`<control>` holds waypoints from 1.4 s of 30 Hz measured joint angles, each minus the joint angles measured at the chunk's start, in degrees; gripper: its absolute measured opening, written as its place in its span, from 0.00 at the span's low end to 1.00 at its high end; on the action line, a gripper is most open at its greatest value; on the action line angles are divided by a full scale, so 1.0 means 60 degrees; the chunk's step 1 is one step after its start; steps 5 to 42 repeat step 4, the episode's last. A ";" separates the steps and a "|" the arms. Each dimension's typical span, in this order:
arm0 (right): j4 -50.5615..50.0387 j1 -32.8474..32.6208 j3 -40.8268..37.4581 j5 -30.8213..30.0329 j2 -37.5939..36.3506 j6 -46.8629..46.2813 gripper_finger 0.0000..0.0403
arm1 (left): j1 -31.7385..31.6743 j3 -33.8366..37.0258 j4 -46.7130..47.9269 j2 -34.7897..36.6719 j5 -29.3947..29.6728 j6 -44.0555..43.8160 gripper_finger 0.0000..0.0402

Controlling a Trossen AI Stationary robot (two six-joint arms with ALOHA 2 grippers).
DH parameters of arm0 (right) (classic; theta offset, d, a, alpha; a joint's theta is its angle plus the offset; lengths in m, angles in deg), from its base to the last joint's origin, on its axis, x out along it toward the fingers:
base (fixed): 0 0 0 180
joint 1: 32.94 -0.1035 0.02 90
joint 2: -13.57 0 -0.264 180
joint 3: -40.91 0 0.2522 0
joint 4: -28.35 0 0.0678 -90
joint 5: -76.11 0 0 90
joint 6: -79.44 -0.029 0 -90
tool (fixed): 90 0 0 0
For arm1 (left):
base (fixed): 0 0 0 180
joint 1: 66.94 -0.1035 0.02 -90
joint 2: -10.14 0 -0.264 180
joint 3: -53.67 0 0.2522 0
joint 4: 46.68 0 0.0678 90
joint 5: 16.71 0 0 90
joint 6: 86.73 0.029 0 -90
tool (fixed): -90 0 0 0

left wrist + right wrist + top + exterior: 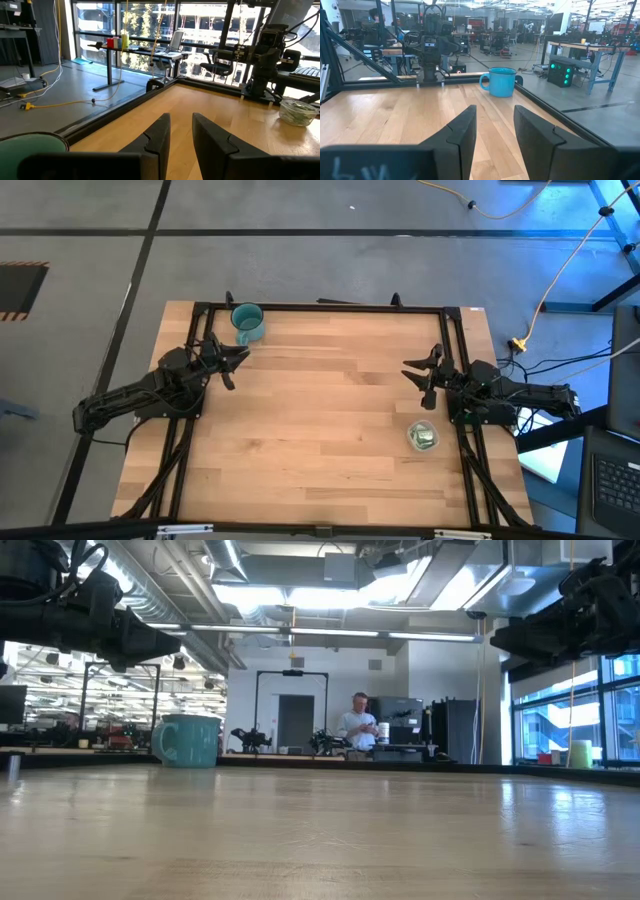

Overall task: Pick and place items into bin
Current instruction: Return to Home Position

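High view: bin (pixel 411 436) with packets (pixel 425 438) inside sits a short way down the picture from the fingers of right gripper (pixel 408 370), well apart from left gripper (pixel 243 360); both finger pairs parted, holding nothing.

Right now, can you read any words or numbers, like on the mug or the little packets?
Nothing here can be read.
Teal mug: no writing shows.
Packets in the clear bin: print too small to read.
White marks at the base of the right pincer: too blurred to read.
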 joint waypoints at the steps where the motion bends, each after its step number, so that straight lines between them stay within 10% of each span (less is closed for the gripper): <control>1: 0.0000 -0.0003 0.0000 0.0000 0.0000 -0.0002 0.34 | -0.0001 0.0000 0.0000 0.0000 -0.0001 0.0000 0.19; 42: 0.0000 -0.0003 0.0000 0.0000 0.0000 -0.0002 0.34 | -0.0001 0.0000 0.0000 0.0000 0.0001 0.0000 0.19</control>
